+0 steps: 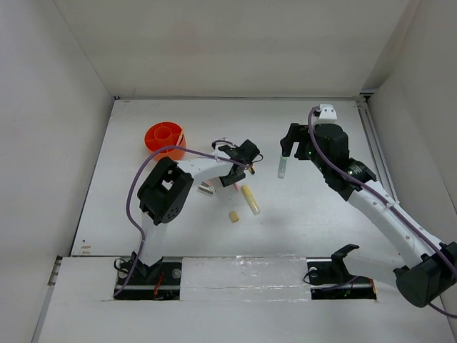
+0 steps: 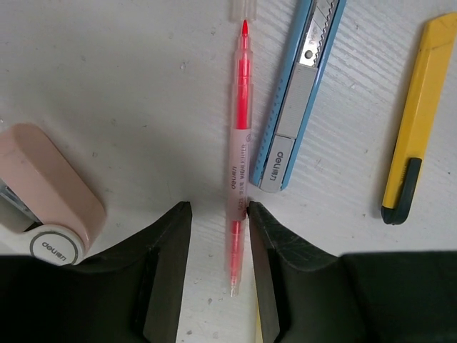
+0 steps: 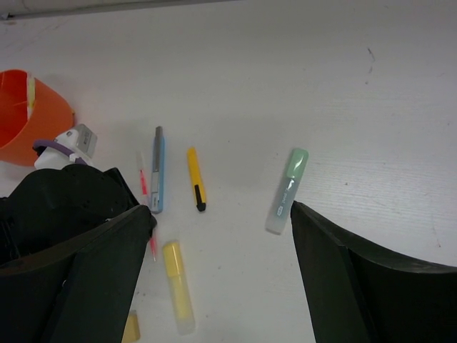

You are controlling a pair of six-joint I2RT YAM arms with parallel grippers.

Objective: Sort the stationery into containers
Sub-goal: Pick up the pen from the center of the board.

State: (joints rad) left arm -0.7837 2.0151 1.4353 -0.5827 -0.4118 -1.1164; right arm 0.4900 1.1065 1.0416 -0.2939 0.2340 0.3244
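red pen (image 2: 239, 143): flat on the table (image 2: 107, 86), red tip pointing away from the left wrist, lower bit of the barrel sitting right between the left jaws
left jaws: apart, 1 on each side of the red pen. The finger (image 2: 265, 257) on the blue cutter's side looks like it's touching the barrel, and the other finger (image 2: 168, 264) has a strip of table showing next to it, so not clamped
blue cutter (image 2: 293, 107): just beside the pen, angled a bit, its near end almost touching the barrel
yellow cutter (image 2: 418, 121): further out on that same side, apart from the blue one
pink block (image 2: 50, 193): other side of the pen, close to the jaws, can't tell if it touches them
yellow highlighter (image 1: 250, 199): on the table, closer to the arm bases than the pen
tan eraser (image 1: 233, 216): near that highlighter, not touching it
orange cup (image 1: 166, 139): upright at the far left of the table, well apart from the pen, dividers visible inside
pale green highlighter (image 3: 285, 189): lying on its own over by the right arm
right jaws: wide apart, nothing between them, up off the table with the green highlighter well below the fingertips
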